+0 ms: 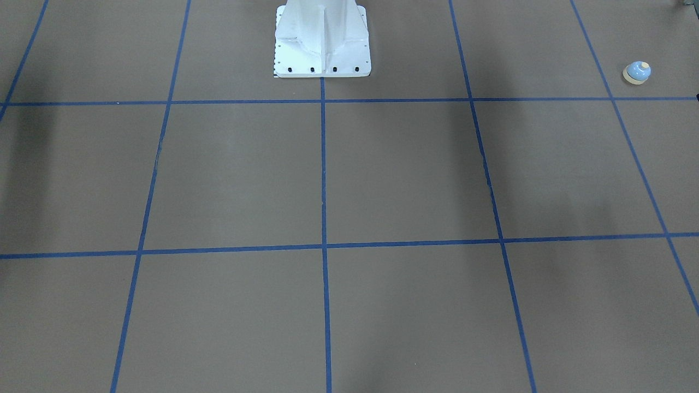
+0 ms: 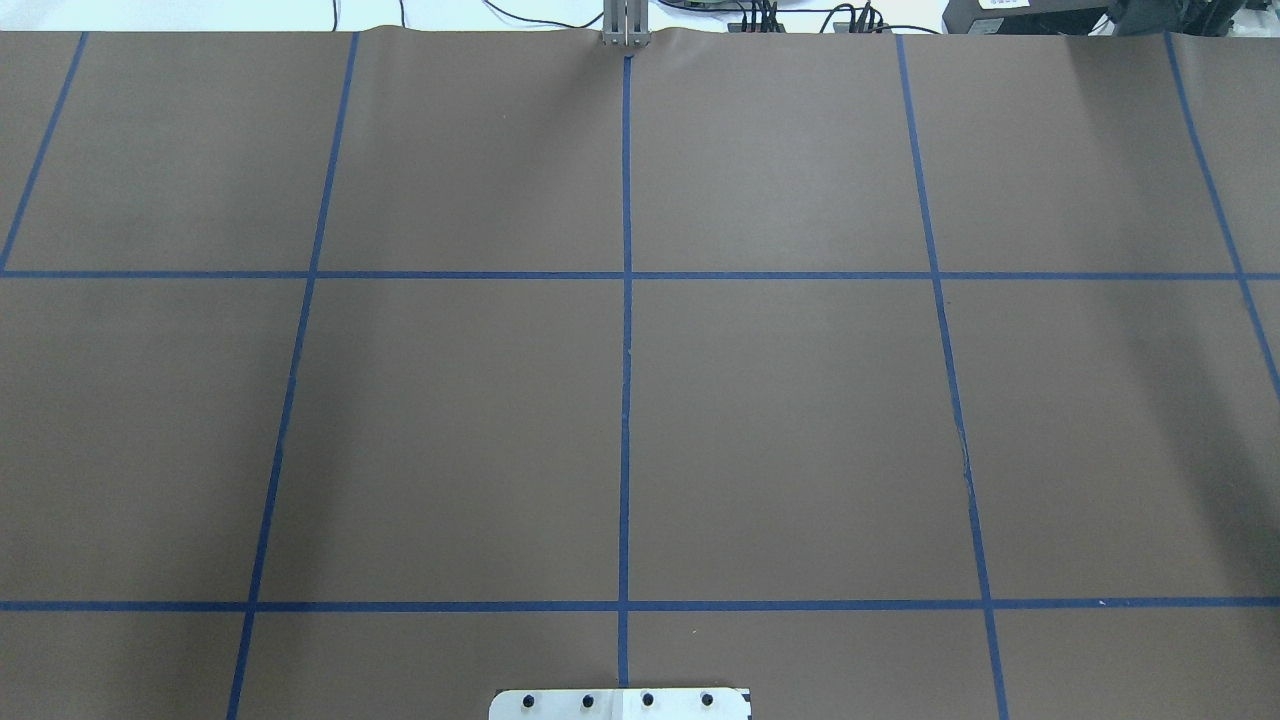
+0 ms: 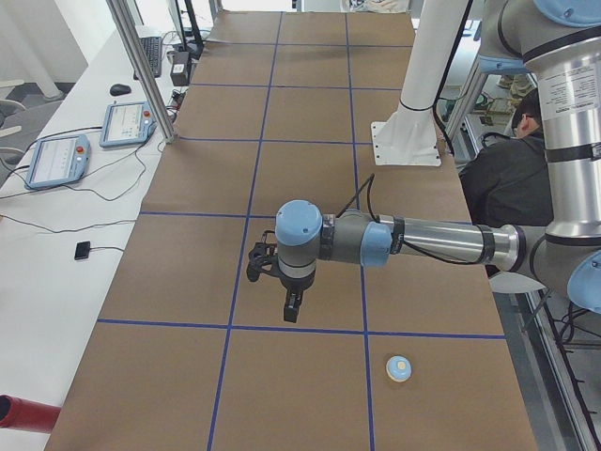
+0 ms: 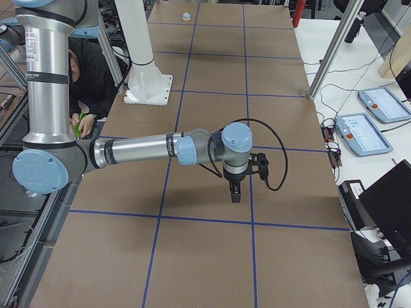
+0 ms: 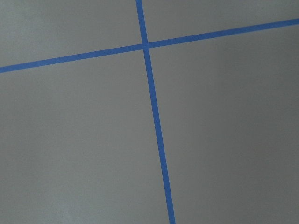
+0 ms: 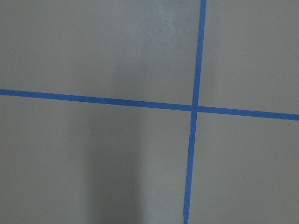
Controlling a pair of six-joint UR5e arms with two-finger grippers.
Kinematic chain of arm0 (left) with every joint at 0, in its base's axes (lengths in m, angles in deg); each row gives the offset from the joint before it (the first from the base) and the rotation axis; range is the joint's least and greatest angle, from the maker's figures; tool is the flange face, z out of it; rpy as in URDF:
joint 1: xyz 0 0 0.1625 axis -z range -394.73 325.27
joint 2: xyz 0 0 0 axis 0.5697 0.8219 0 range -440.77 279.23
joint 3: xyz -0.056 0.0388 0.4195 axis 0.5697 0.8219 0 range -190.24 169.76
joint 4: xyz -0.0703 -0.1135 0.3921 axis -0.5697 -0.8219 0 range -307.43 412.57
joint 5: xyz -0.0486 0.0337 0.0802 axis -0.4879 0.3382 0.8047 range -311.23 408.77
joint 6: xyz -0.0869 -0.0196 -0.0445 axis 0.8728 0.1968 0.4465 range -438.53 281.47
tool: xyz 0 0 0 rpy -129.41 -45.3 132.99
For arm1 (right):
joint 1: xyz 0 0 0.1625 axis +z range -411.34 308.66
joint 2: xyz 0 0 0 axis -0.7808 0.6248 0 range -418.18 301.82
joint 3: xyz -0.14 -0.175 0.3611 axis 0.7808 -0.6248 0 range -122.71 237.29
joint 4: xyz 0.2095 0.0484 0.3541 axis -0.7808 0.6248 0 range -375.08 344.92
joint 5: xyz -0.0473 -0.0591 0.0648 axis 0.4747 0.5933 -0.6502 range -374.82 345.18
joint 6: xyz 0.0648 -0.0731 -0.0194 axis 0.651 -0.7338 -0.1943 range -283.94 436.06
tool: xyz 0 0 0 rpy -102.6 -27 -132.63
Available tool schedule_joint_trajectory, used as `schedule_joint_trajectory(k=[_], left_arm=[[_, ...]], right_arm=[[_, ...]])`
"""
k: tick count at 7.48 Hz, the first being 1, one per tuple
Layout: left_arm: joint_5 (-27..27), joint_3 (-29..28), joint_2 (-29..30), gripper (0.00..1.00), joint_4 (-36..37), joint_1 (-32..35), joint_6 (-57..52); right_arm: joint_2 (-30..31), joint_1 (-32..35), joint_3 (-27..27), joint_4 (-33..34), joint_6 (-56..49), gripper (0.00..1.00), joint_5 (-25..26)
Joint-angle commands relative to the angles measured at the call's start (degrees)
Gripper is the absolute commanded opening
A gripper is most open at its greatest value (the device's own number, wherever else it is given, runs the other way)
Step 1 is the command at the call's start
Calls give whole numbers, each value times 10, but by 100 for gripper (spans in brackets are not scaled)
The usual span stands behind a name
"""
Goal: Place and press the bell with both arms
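The light-blue bell (image 1: 637,72) with its cream base stands upright on the brown table near the robot's left end; it also shows in the exterior left view (image 3: 399,368) and, small, at the far end in the exterior right view (image 4: 185,16). My left gripper (image 3: 292,315) hangs pointing down above the table, well apart from the bell. My right gripper (image 4: 235,195) hangs pointing down over the table's other half. Both grippers show only in the side views, so I cannot tell whether they are open or shut. Both wrist views show only bare table with blue tape lines.
The white bolted pedestal (image 1: 322,46) stands at the robot's side of the table. A seated person (image 3: 507,174) is behind it. Tablets (image 3: 56,160) and cables lie on the white side bench. Aluminium posts (image 3: 141,66) stand at the table's far edge.
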Motion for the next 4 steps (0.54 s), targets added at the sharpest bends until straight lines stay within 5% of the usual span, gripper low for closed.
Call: schedule_joint_trajectory(k=[1,4], left_arm=[[0,7,-8,100,-3,0,-1],[2,2,-5,100,-3,0,3]], right_arm=[[2,0,0,-9,2,100,1],[4,0,1,-9,2,100,0]])
